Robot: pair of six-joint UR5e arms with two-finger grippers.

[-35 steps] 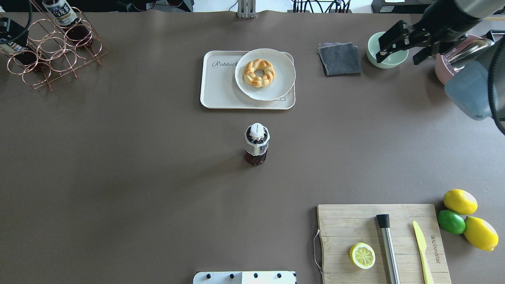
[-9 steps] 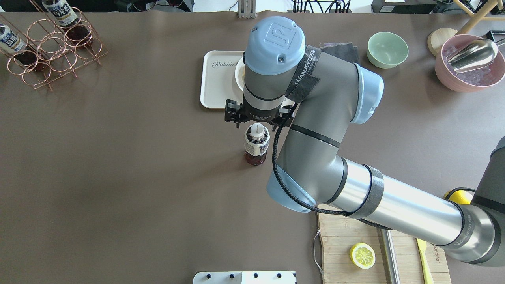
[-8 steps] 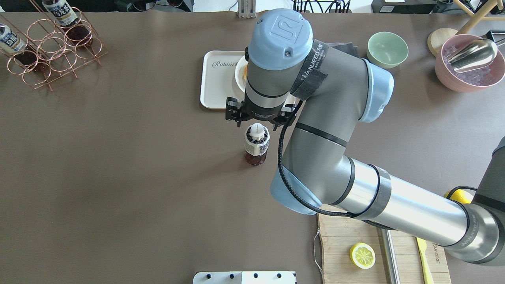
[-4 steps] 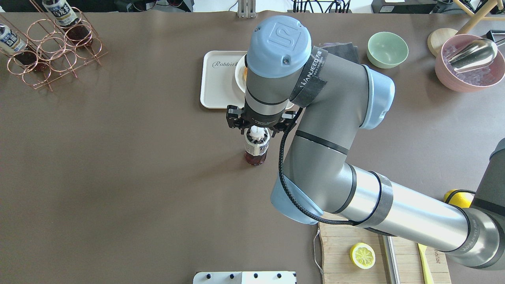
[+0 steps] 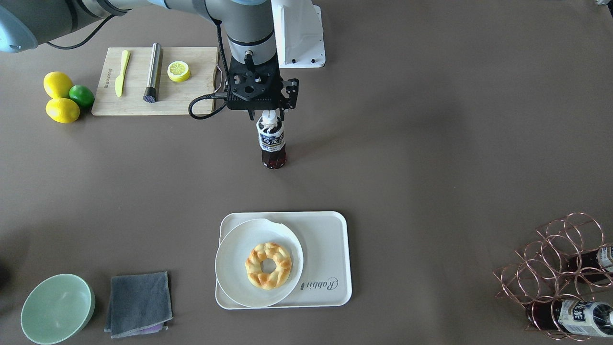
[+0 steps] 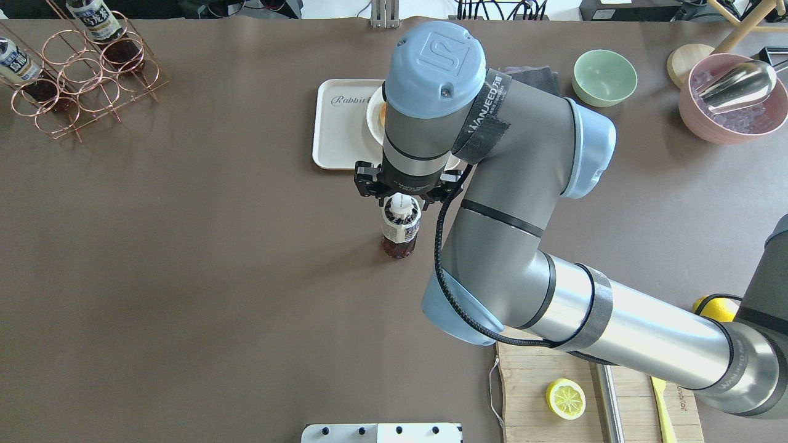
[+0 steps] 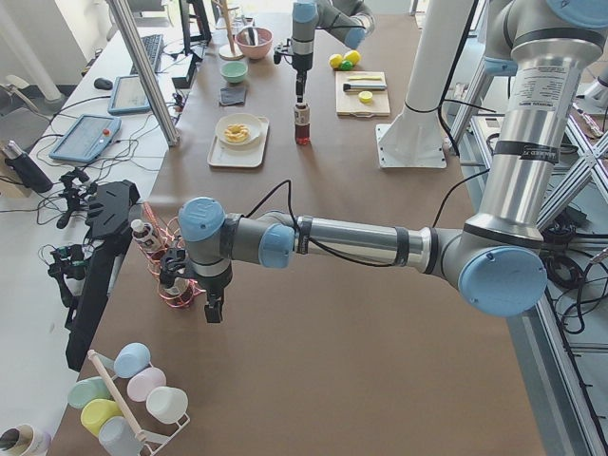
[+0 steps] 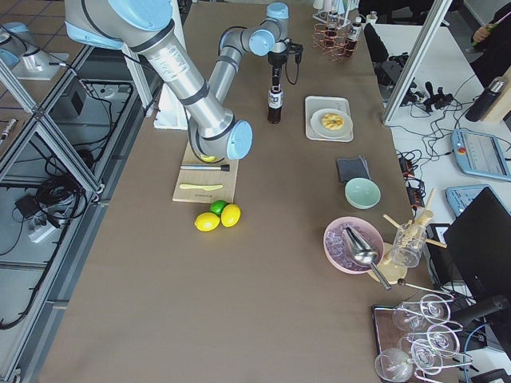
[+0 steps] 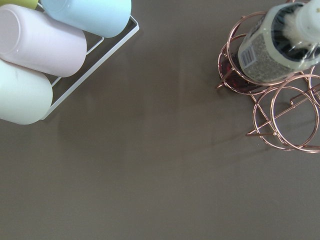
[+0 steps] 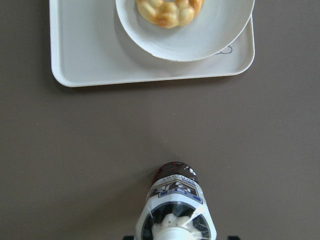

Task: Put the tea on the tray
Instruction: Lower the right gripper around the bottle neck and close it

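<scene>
1. The right gripper [image 5: 266,114] hangs just above the centre of the front-facing view. Its two fingers point down and are spread, one on either side of a white cap [image 5: 270,117], not pinching it.
2. Directly under it the tea [image 5: 273,141] stands upright on the bare brown table [image 5: 431,143]. It is a small clear bottle of dark reddish liquid. Its white and dark-blue label carries Asian characters too small to read.
3. The tray [image 5: 330,249] lies in the lower middle of the same frame, well apart from the bottle. A round white plate [image 5: 234,254] holding a braided ring pastry [image 5: 268,265] covers its left part. The right strip is bare.
4. Grey "Rabbit" script [image 5: 320,284] sits in the tray's lower right corner, upside down in this view. In the overhead view a black strap [image 6: 486,111] on the right arm reads "WANJEED", and the blue joint cover [image 6: 438,54] bears a UR logo.
5. The task looks barely begun, with the bottle neither gripped nor lifted. What remains is closing on the neck, carrying the bottle over and setting it on the tray's bare strip.
6. The left gripper [image 7: 214,309] sits at the lower left of the left side view, beside a copper wire rack [image 7: 171,275]. Whether its fingers are spread or together cannot be told.
</scene>
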